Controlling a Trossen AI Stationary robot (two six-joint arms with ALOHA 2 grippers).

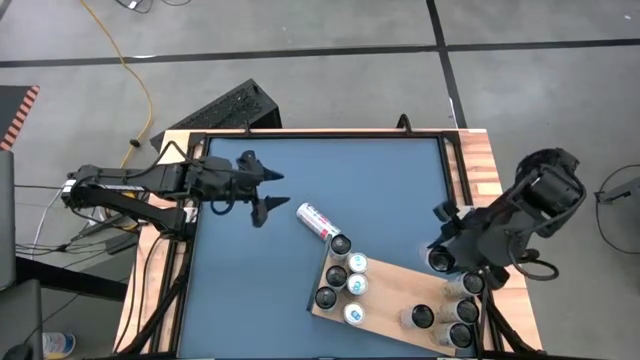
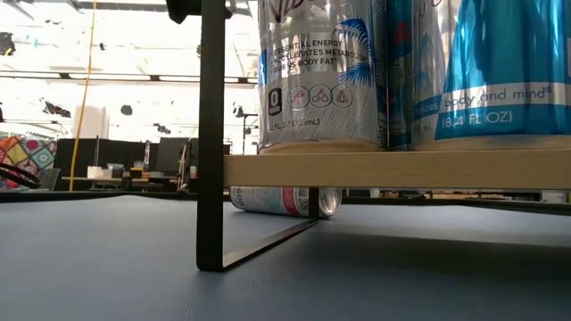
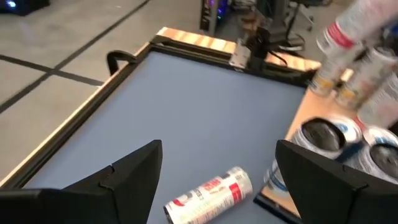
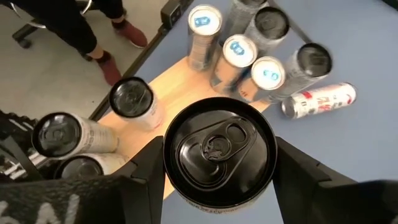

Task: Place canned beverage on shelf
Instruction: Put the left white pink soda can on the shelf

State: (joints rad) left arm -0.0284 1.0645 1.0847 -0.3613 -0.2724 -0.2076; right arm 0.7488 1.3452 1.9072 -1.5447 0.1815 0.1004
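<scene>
Black-lidded can (image 4: 219,149), pull-tab up, sits closest, the right fingers (image 4: 146,180) closed on its two sides at the surface's (image 1: 330,170) 3 o'clock; gripping it by the flanks keeps it upright, probably so it lands standing on the shelf (image 1: 395,285) at 5 o'clock, where bare wood shows between two clusters of upright cans. The left fingers (image 3: 124,171) hang spread and empty at 10 o'clock, over a red-and-white can (image 1: 315,221) lying on its side off the shelf's 11 o'clock corner, likely the next one to pick up. From table height, a silver can reads "ESSENTIAL ENERGY", "METABOLISM" and "BODY FAT"; a blue one reads "body and mind" and "(8.4 FL OZ)"
</scene>
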